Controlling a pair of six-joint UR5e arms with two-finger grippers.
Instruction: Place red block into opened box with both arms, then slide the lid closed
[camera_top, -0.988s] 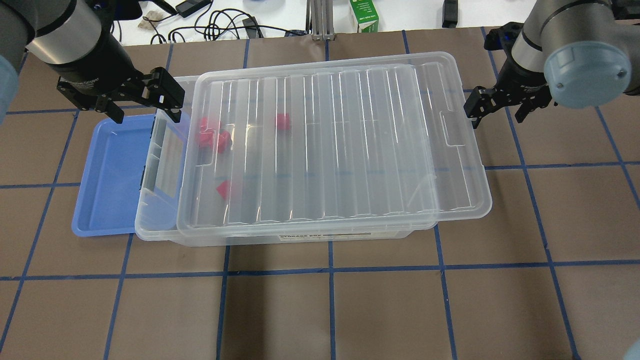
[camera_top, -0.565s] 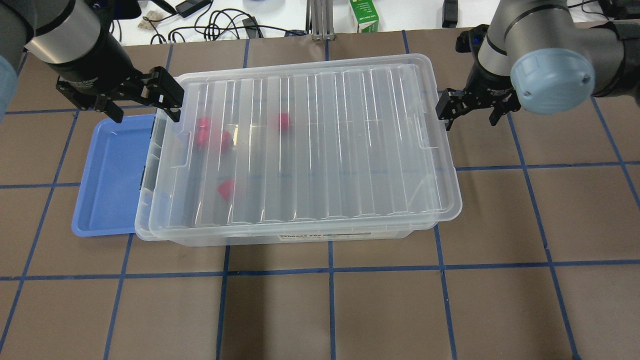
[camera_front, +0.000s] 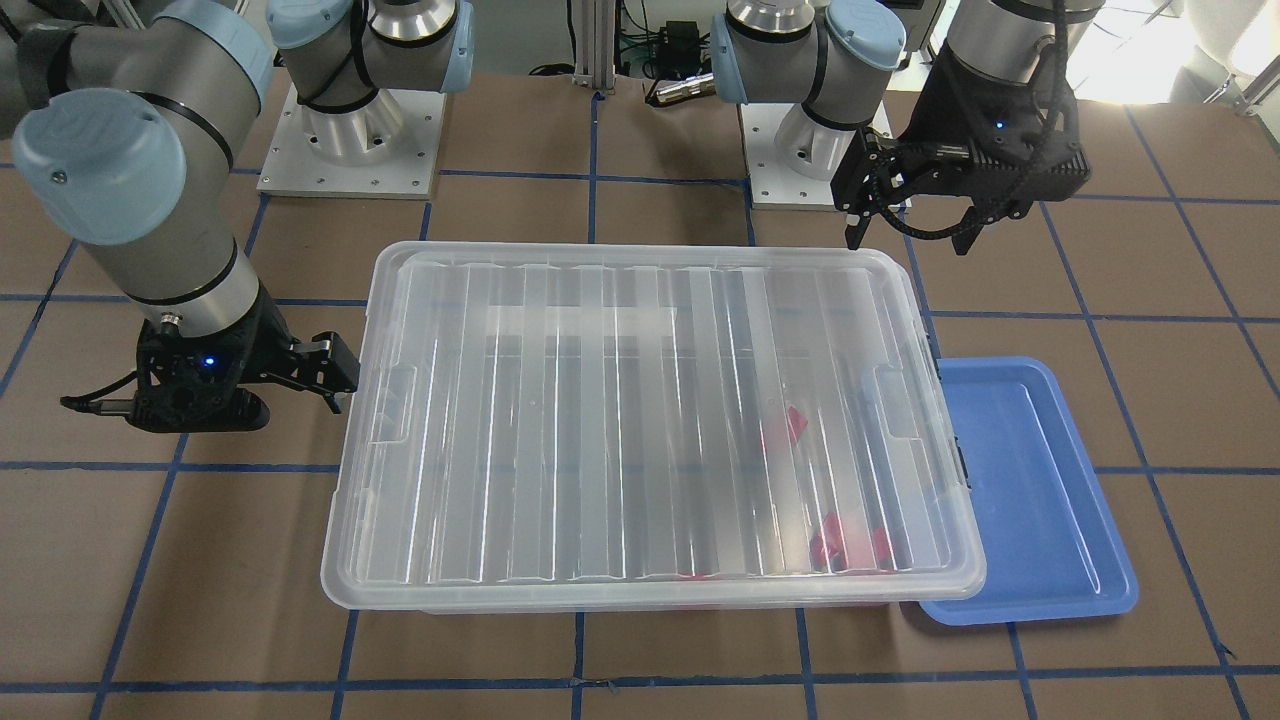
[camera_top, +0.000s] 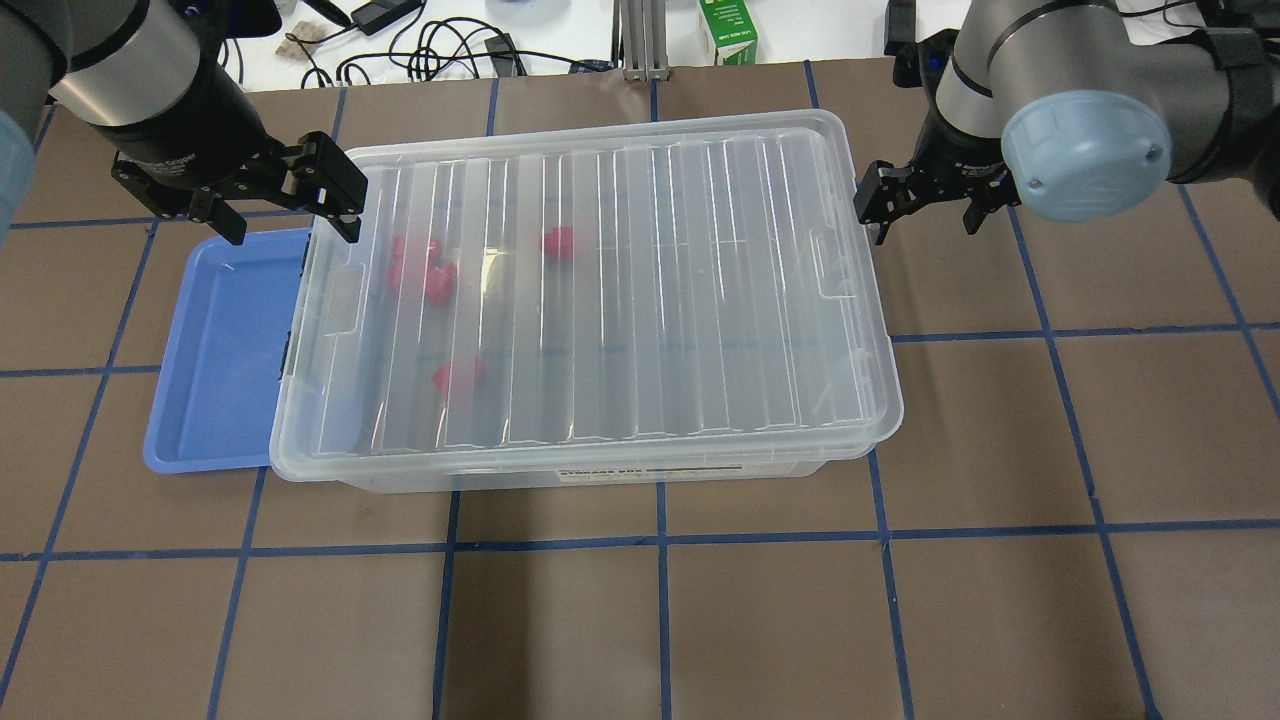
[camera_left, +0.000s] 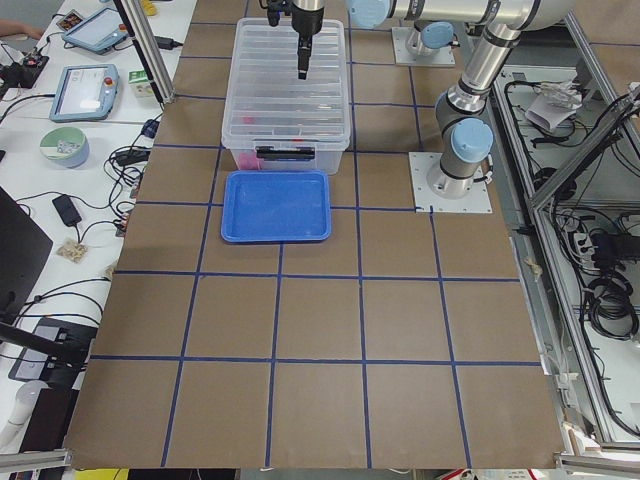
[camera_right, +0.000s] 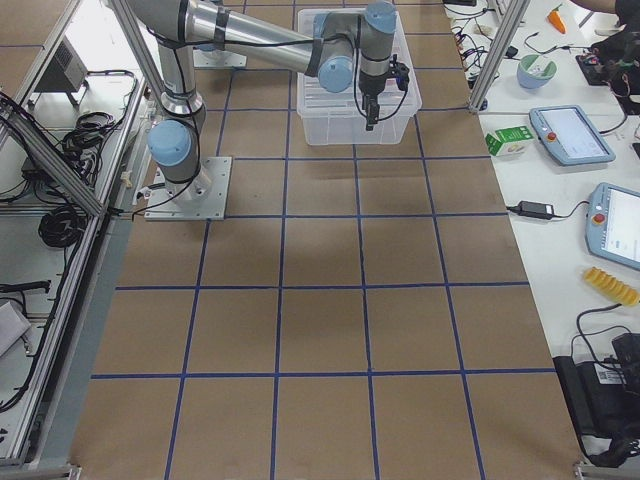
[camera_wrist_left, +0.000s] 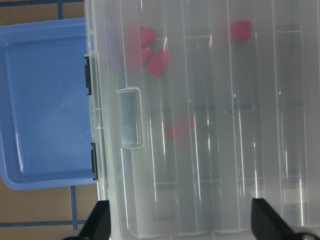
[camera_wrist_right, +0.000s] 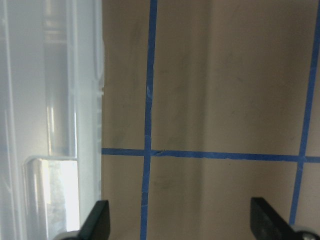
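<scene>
The clear box (camera_top: 600, 474) lies mid-table with its ribbed lid (camera_top: 640, 290) resting almost squarely over it. Several red blocks (camera_top: 415, 265) show through the lid near the box's left end, with one more (camera_wrist_left: 181, 127) lying apart. My left gripper (camera_top: 292, 232) hangs open above the box's left far corner, holding nothing; in the left wrist view its fingers (camera_wrist_left: 97, 225) straddle the lid. My right gripper (camera_top: 924, 230) is open at the lid's right edge, one finger (camera_wrist_right: 97, 222) close against that edge. In the front-facing view it (camera_front: 330, 390) sits beside the lid's short side.
A blue tray (camera_top: 220, 350) lies against the box's left end, partly under its rim. A green carton (camera_top: 728, 30) and cables (camera_top: 450, 50) lie beyond the table's far edge. The arm bases (camera_front: 350, 130) stand behind the box.
The lid has slid left across the box until it nearly covers it. My right gripper moved left along with the lid's right edge. The left gripper has stayed in place.
</scene>
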